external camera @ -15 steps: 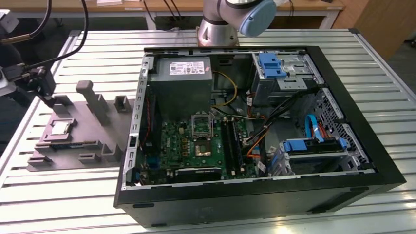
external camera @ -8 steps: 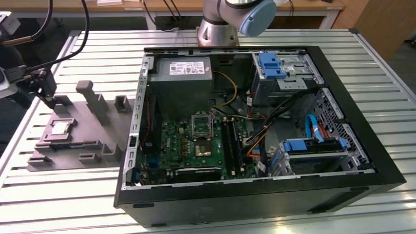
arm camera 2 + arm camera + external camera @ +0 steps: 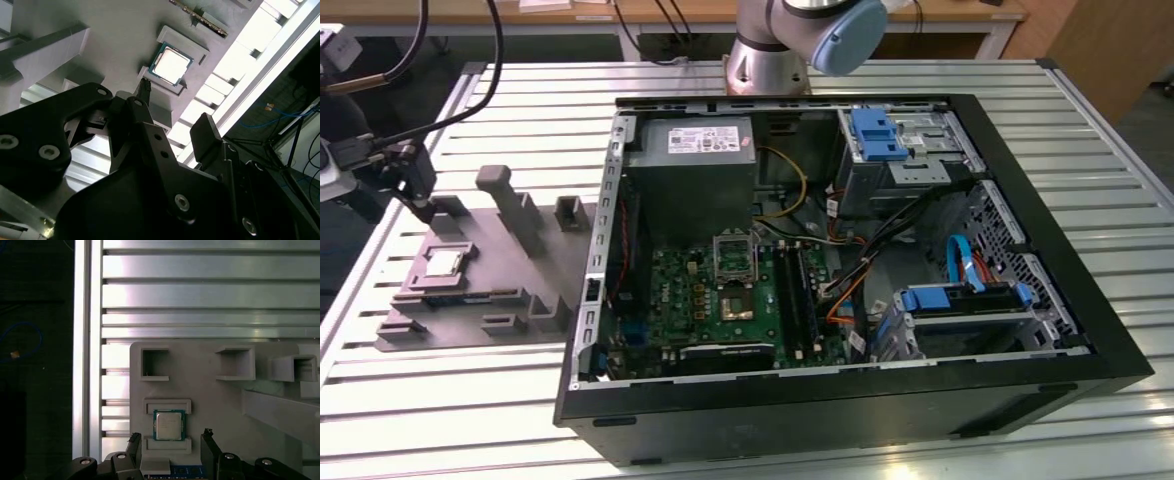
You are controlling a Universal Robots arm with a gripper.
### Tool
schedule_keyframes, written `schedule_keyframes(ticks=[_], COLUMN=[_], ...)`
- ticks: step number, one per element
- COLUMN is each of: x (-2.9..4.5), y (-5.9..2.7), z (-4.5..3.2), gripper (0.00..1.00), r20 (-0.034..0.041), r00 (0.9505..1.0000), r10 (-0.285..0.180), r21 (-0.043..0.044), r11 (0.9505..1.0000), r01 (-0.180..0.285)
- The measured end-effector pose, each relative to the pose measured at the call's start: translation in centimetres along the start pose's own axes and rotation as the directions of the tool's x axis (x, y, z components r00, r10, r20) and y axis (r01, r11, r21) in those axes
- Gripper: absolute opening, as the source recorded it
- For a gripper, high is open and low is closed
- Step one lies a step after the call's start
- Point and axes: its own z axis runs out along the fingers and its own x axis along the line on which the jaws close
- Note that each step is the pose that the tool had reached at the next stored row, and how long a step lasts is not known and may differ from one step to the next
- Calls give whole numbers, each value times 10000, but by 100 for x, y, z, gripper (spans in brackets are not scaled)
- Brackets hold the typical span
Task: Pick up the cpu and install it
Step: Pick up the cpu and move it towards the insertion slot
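Note:
The cpu [image 3: 444, 262] is a small square chip with a shiny silver top. It lies flat in a recess of the grey fixture plate [image 3: 480, 300] on the exterior view's left. In the first wrist view the cpu [image 3: 168, 425] sits between my two dark fingertips, and it also appears in the second wrist view [image 3: 169, 65]. My gripper [image 3: 416, 200] hovers above it, open [image 3: 170, 435], with both fingers [image 3: 145, 90] clear of the chip. The motherboard socket [image 3: 736, 303] lies inside the open computer case [image 3: 854, 400], its metal frame [image 3: 734, 252] raised.
The fixture plate carries upright posts [image 3: 520, 210] and small pockets [image 3: 155, 364] near the cpu. The slatted aluminium table [image 3: 454, 400] ends close by at its edge [image 3: 82, 365]. The case holds a power supply [image 3: 698, 170], cables and blue drive brackets [image 3: 961, 298].

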Motion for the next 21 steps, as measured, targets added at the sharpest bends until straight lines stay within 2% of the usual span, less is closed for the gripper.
schedule_keyframes(ticks=[6,11,15,18,21], x=[0,0,-1,-52,-58], y=[-1,-16,-38,-40,-42], z=[16,96,168,221,278], gripper=[59,59,59,59,59], r20=[1,-52,-63,-64,-64], r00=[10000,10000,10000,10000,9999], r10=[0,-4,-24,-25,-79], r21=[-2,2,2,2,1], r11=[10000,10000,10000,10000,10000], r01=[0,4,24,25,79])
